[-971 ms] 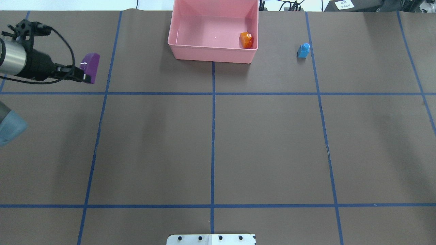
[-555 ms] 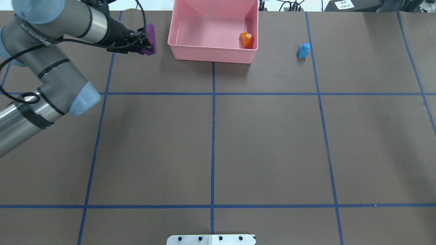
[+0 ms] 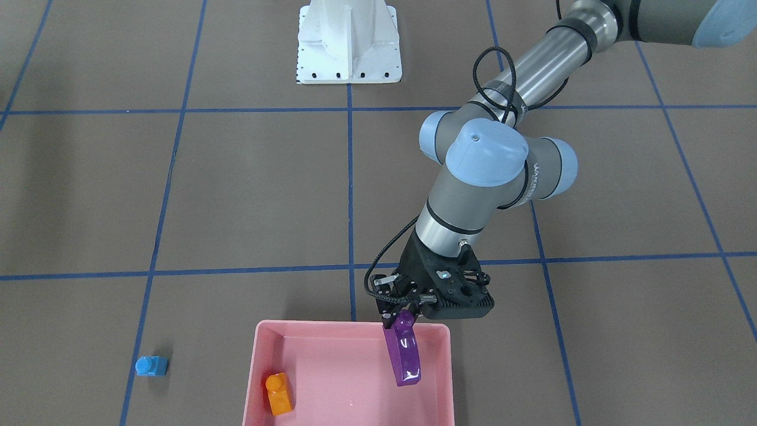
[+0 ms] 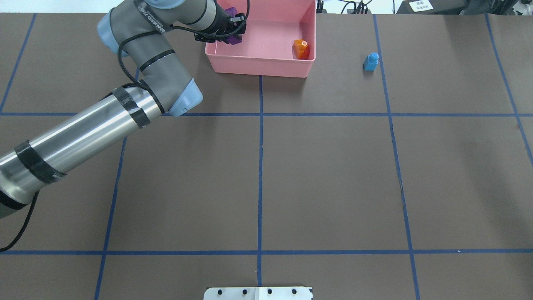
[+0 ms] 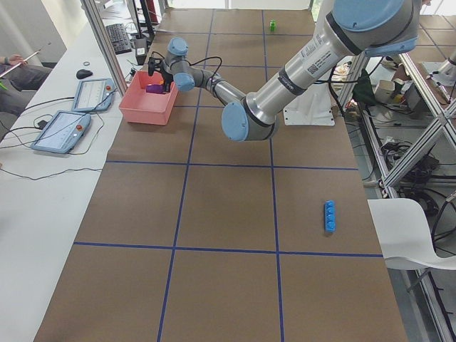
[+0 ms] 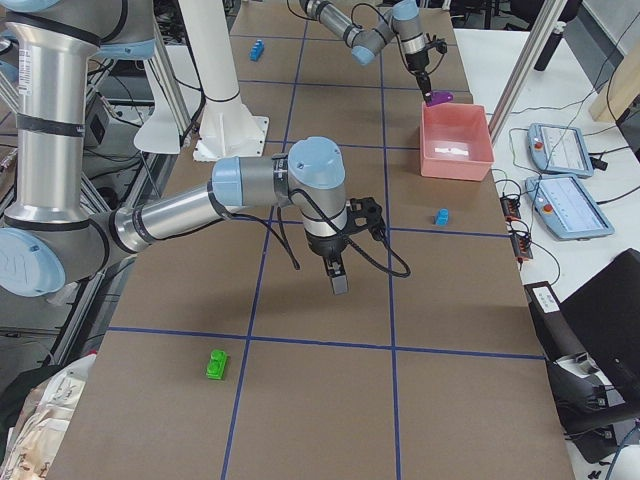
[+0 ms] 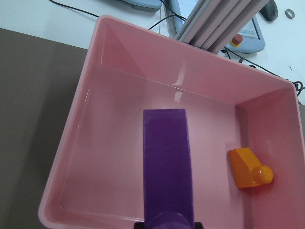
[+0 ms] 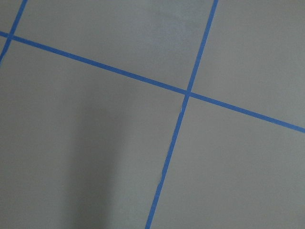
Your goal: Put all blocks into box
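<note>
- My left hand [image 3: 403, 315] clamps the long purple brick [image 3: 405, 355] by one end.
- It sticks out roughly level over the box [image 3: 343, 378], at the far edge of the worktop [image 3: 236, 195]; I'd release straight below.

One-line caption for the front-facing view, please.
Left gripper holds the purple block over the pink box, where an orange block lies; a small blue block sits outside.

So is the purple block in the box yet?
Not quite. The left gripper holds the purple block by its knobbed end, roughly level over the open box, not resting inside.
</note>
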You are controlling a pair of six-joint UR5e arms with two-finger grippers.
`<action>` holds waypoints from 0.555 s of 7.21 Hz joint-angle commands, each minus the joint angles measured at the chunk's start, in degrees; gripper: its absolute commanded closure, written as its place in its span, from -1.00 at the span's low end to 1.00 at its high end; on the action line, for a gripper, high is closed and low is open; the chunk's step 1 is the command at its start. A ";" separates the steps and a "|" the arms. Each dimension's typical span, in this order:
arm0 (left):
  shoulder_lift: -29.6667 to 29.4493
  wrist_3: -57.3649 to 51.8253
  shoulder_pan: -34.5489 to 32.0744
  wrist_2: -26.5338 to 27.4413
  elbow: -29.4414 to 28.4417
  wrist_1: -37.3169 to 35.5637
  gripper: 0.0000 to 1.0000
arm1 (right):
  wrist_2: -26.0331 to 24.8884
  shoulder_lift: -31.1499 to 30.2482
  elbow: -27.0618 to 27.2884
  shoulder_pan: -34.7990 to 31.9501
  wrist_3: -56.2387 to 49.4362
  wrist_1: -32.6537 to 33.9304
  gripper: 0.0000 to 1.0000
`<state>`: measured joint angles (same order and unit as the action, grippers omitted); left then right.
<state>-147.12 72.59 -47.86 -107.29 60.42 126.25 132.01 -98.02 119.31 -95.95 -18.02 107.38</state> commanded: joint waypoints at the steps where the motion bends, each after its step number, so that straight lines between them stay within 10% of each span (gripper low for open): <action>1: -3.07 -0.34 0.13 1.91 -5.89 -0.13 0.84 | 0.00 0.28 -0.74 0.06 0.00 -0.07 -1.00; 2: -3.78 -0.43 0.13 1.91 -6.97 -0.21 0.56 | 0.00 0.19 -0.74 -0.03 0.00 -0.07 -1.00; 4: -3.88 -4.11 -0.22 1.56 -6.28 -0.65 -0.99 | 0.78 0.28 -1.00 0.06 0.00 -0.07 -1.00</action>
<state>-150.83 70.17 -47.93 -105.53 53.91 125.78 132.26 -97.76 118.43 -95.92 -18.02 107.31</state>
